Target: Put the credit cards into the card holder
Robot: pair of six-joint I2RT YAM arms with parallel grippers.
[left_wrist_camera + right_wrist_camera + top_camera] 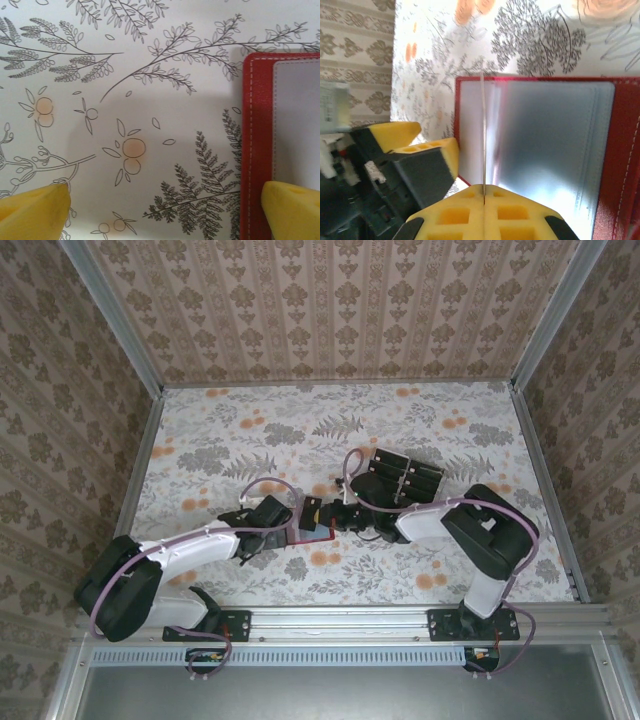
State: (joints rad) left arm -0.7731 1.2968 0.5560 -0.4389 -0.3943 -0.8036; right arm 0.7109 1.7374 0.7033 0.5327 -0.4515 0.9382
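Note:
The red card holder lies open on the floral table, its clear inner sleeves facing up; from above it shows as a red patch between the two grippers. My right gripper is shut on one thin credit card, seen edge-on and standing upright over the holder's left sleeve. My left gripper is open, one yellow fingertip over the holder's red edge, the other over bare table. Several more black credit cards sit grouped behind the right arm.
The left gripper's yellow finger with its black pad sits close beside the holder's left edge. Patterned walls enclose the table on three sides. The arm bases stand on the rail at the near edge.

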